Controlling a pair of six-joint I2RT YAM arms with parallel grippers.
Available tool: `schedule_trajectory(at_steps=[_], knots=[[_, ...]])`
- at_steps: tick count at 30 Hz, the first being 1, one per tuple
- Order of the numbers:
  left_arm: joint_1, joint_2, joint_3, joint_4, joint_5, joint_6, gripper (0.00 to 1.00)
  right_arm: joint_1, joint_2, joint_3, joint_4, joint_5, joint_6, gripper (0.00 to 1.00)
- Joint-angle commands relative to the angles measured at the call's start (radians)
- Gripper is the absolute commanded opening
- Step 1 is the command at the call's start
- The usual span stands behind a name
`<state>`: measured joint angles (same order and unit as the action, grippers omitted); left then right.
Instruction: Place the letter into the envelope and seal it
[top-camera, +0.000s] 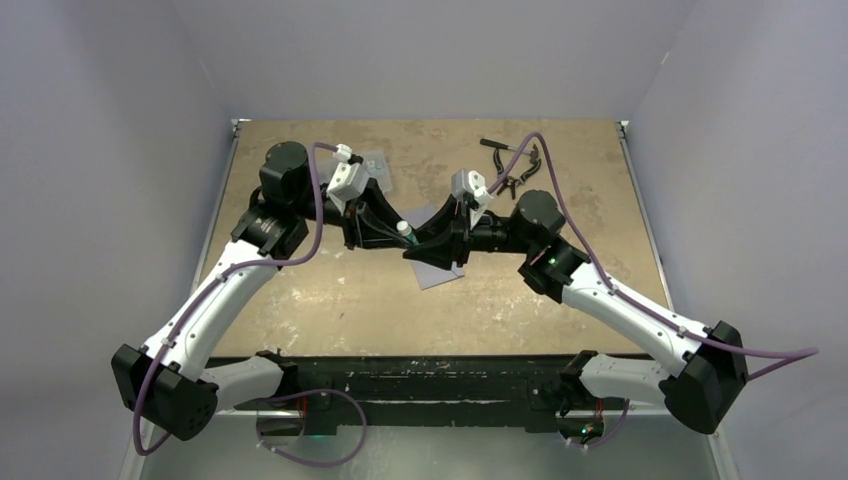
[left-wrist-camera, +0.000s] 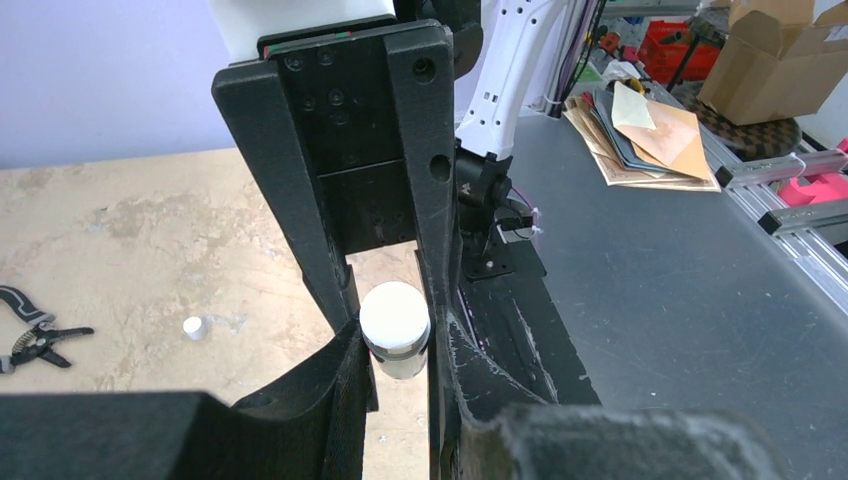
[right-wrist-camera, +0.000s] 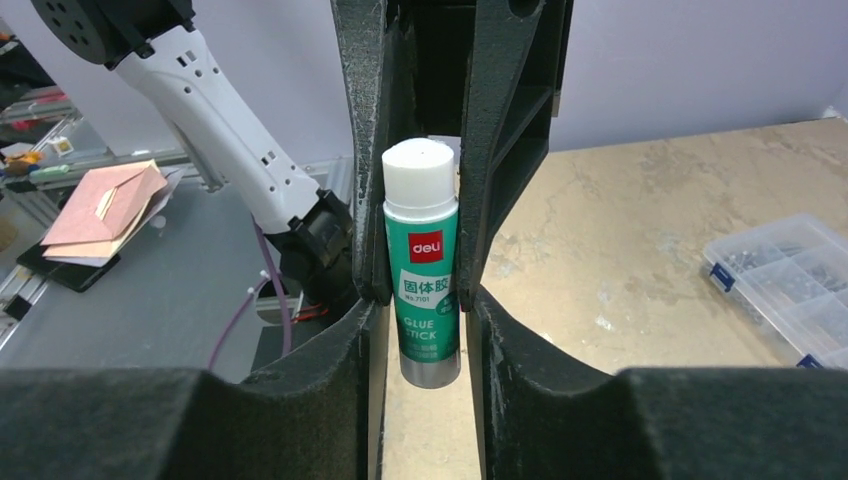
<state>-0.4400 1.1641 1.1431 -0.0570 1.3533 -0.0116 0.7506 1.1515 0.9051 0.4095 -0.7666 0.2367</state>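
The grey-lavender envelope (top-camera: 440, 272) lies flat on the table, partly under both grippers. The letter is not in view. A green glue stick (top-camera: 405, 231) with a white cap stands upright in the air between the two grippers, above the envelope. My left gripper (top-camera: 398, 236) comes in from the left and is shut on the stick just below the cap (left-wrist-camera: 395, 312). My right gripper (top-camera: 418, 240) comes in from the right, its fingers close round the green body (right-wrist-camera: 420, 250). In the wrist views the left gripper (left-wrist-camera: 397, 345) and right gripper (right-wrist-camera: 422, 310) face each other, tips almost touching.
A clear compartment box (top-camera: 375, 165) sits at the back left, also in the right wrist view (right-wrist-camera: 790, 290). Black pliers (top-camera: 515, 165) lie at the back right. A small white round object (left-wrist-camera: 193, 326) lies on the table. Stacked papers (left-wrist-camera: 640, 130) lie on the metal bench beyond the table.
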Motion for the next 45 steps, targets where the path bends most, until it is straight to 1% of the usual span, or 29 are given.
schedule_trajectory(at_steps=[1,6,10,13,15,16,17,18,19,21,22,23,24,25,27,29,31,34,35,36,37,38,39,40,41,42,43,45], knots=[[-0.014,-0.012,0.045,0.038,0.018,-0.017,0.0,0.001,0.028,0.089,-0.008,0.004,-0.037,0.34],[-0.014,-0.022,0.053,0.042,-0.028,-0.025,0.0,0.001,0.051,0.096,-0.036,0.012,-0.04,0.35],[-0.014,-0.042,0.052,0.041,-0.063,-0.036,0.0,0.001,0.046,0.089,-0.028,0.061,-0.022,0.17],[-0.014,-0.056,0.042,0.042,-0.103,-0.047,0.0,0.001,0.041,0.083,-0.014,0.081,-0.014,0.13],[-0.014,-0.062,0.032,0.091,-0.15,-0.076,0.0,0.001,0.035,0.072,0.011,0.084,-0.004,0.08],[-0.014,-0.066,0.029,0.108,-0.171,-0.097,0.0,0.001,0.03,0.059,0.028,0.091,0.005,0.02],[-0.014,-0.067,0.023,0.146,-0.202,-0.133,0.0,0.001,0.024,0.049,0.047,0.11,0.019,0.0],[-0.014,-0.071,0.014,0.18,-0.254,-0.178,0.0,0.001,0.019,0.036,0.074,0.129,0.033,0.0],[-0.014,-0.077,0.002,0.221,-0.315,-0.23,0.03,0.001,0.014,0.021,0.109,0.158,0.054,0.0],[-0.014,-0.088,-0.028,0.28,-0.451,-0.329,0.17,0.001,0.012,-0.017,0.219,0.212,0.106,0.0],[-0.014,-0.095,-0.062,0.335,-0.524,-0.415,0.22,0.001,0.015,-0.034,0.276,0.239,0.137,0.0],[-0.014,-0.097,-0.105,0.408,-0.566,-0.494,0.24,0.001,0.021,-0.054,0.34,0.254,0.17,0.0],[-0.015,-0.098,-0.151,0.514,-0.598,-0.576,0.26,0.001,0.033,-0.068,0.407,0.262,0.197,0.0],[-0.015,-0.097,-0.204,0.633,-0.622,-0.665,0.27,0.001,0.047,-0.07,0.446,0.262,0.211,0.0],[-0.018,-0.085,-0.297,0.855,-0.677,-0.819,0.31,0.001,0.073,-0.051,0.454,0.262,0.212,0.0],[-0.02,-0.06,-0.351,1.042,-0.699,-0.921,0.34,0.001,0.097,-0.033,0.467,0.253,0.21,0.0],[-0.022,-0.035,-0.368,1.105,-0.7,-0.965,0.35,0.001,0.116,-0.017,0.479,0.24,0.216,0.0],[-0.031,-0.009,-0.375,1.127,-0.705,-0.97,0.36,0.001,0.133,-0.019,0.509,0.232,0.247,0.0],[-0.032,-0.007,-0.38,1.127,-0.713,-0.966,0.34,0.001,0.138,-0.031,0.543,0.233,0.26,0.0],[-0.032,-0.006,-0.385,1.127,-0.727,-0.96,0.27,0.001,0.142,-0.043,0.586,0.238,0.276,0.0],[-0.032,-0.006,-0.394,1.126,-0.739,-0.951,0.18,0.0,0.147,-0.055,0.617,0.235,0.293,0.0],[-0.032,-0.006,-0.399,1.123,-0.75,-0.942,0.03,0.0,0.154,-0.059,0.63,0.229,0.303,0.0],[-0.032,-0.006,-0.4,1.119,-0.754,-0.931,0.0,0.0,0.157,-0.058,0.626,0.233,0.306,0.0],[-0.032,-0.006,-0.399,1.102,-0.757,-0.915,0.0,0.0,0.158,-0.054,0.606,0.234,0.305,0.0],[-0.032,-0.009,-0.394,1.081,-0.757,-0.894,0.0,0.0,0.157,-0.049,0.58,0.23,0.299,0.02],[-0.032,-0.01,-0.384,1.049,-0.747,-0.863,0.0,0.0,0.152,-0.043,0.539,0.234,0.282,0.14],[-0.032,-0.012,-0.365,1.001,-0.735,-0.823,0.0,0.0,0.142,-0.038,0.494,0.235,0.254,0.3],[-0.031,-0.017,-0.323,0.884,-0.705,-0.743,0.0,-0.002,0.116,-0.024,0.368,0.225,0.173,0.53]])
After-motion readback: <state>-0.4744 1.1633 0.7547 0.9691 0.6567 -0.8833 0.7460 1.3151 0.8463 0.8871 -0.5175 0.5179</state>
